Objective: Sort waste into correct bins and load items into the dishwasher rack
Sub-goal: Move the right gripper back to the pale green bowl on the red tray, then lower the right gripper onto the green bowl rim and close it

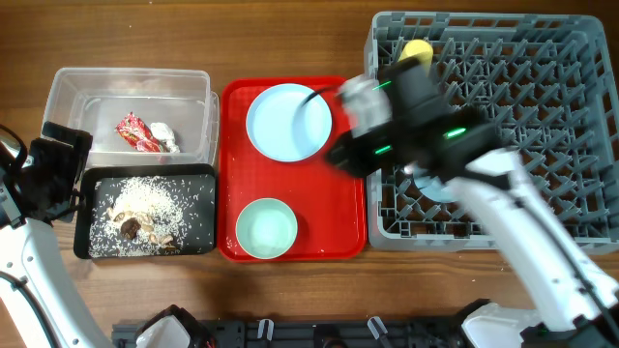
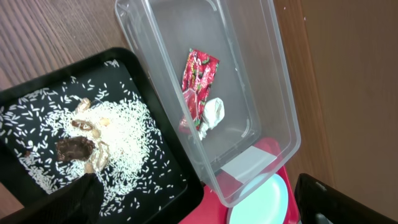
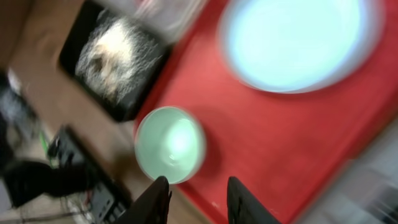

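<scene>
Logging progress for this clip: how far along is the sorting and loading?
Done: wrapper and tissue in the clear tub, rice in the black tray, yellow cup and one plate in the rack. In hand: nothing; right end effector empty over the red tray. Remaining: other plate, green bowl, both on that tray.

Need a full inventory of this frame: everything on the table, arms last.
table: 1, brown wood, under everything
tub: 1, clear, far left
wrapper: 1, red, in the tub
tissue: 1, white, in the tub beside the wrapper
black tray: 1, in front of the tub
rice: scattered pile, white, on the black tray
food scraps: a few, brown, in the rice
red tray: 1, centre
plates: 2, light blue, one on the red tray, one in the rack
bowl: 1, pale green, on the red tray
rack: 1, grey, right
cup: 1, yellow, in the rack
left end effector: open, empty, over the tub and black tray
right end effector: open, empty, over the red tray
</scene>
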Tool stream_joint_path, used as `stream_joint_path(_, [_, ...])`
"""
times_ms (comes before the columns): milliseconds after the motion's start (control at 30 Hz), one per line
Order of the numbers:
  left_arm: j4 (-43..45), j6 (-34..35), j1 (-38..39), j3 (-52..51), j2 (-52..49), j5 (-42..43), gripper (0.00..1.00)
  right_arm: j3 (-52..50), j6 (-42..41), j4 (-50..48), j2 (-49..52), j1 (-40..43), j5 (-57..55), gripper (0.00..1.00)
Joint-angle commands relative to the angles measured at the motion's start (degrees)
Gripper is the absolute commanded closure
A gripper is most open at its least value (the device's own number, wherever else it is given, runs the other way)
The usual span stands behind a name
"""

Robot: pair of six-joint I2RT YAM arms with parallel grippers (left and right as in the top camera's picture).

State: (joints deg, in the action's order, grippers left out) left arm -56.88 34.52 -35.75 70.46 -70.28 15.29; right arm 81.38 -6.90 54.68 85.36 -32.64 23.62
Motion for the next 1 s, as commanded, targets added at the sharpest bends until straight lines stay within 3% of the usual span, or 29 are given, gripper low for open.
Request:
stream_joint_path(0, [0.0, -1.3, -0.3, 0.8, 0.1, 0.1, 0.00, 0.7, -5.0, -2.6, 4.5, -12.6, -7.3, 0.68])
stream_joint_path(100, [0.0, -1.3, -0.3, 0.8, 0.1, 0.1, 0.00, 0.7, -8.9, -3.7, 8.8, -20.2, -10.9, 0.69])
stream_joint_path(233, [0.0, -1.3, -0.3, 0.8, 0.1, 0.0, 0.00, 0.6, -11.8, -1.9, 16.8, -27.3, -12.4, 0.88])
stream_joint_path(300, [0.0, -1.3, -0.3, 0.8, 0.1, 0.1, 0.00, 0.6, -12.6, -1.4, 20.2, -28.6, -12.5, 0.91])
stream_joint_path(633, [0.0, -1.3, -0.3, 0.8, 0.1, 0.1, 0.00, 0.4, -12.3, -4.2, 30.2, -26.1, -28.2, 0.90])
stream_joint_path(967, [0.0, -1.3, -0.3, 0.8, 0.1, 0.1, 0.00, 0.4, -12.6, -10.0, 30.4, -16.6, -41.8, 0.90])
